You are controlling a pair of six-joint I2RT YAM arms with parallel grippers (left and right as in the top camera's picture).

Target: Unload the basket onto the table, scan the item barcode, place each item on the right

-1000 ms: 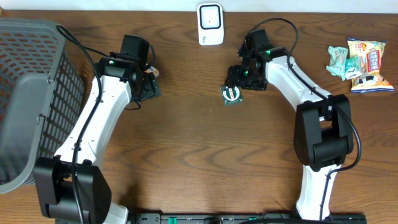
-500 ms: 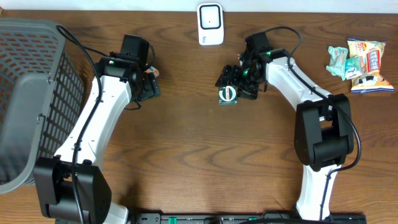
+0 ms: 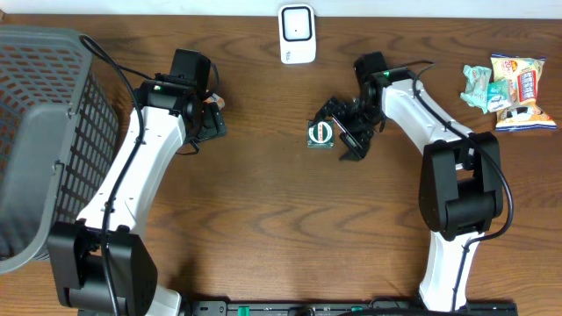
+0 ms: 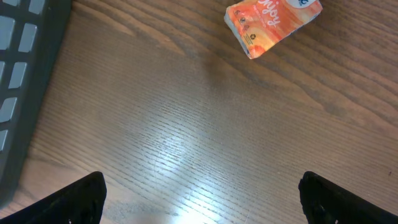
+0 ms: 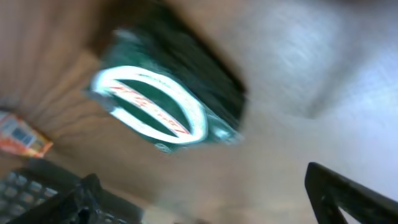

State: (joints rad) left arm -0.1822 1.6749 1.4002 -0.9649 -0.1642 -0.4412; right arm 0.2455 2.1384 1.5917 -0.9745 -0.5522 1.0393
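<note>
Your right gripper (image 3: 342, 132) stands with its fingers spread wide and nothing between them. The green packet (image 3: 322, 133) lies flat on the table (image 3: 263, 219) just ahead of the open fingertips, white-ringed face up, near the middle of the table. The right wrist view is blurred, but it shows the same packet (image 5: 168, 106) in front of the gripper (image 5: 211, 199) and outside its reach. You cannot tell from it whether a barcode shows.

The scanner (image 3: 297, 33) stands at the far edge, apart from the packet and a little to its left.

Your left gripper (image 3: 206, 123) is also spread wide and holds nothing. It hangs over bare wood in its wrist view (image 4: 211, 205). An orange packet (image 4: 273, 22) lies ahead of it, and the basket (image 4: 25, 93) runs along the left edge of that view.

From overhead, the grey basket (image 3: 44, 132) fills the table's left end. A few snack bags (image 3: 509, 88) lie in a heap at the right end, close to the right arm's elbow.
</note>
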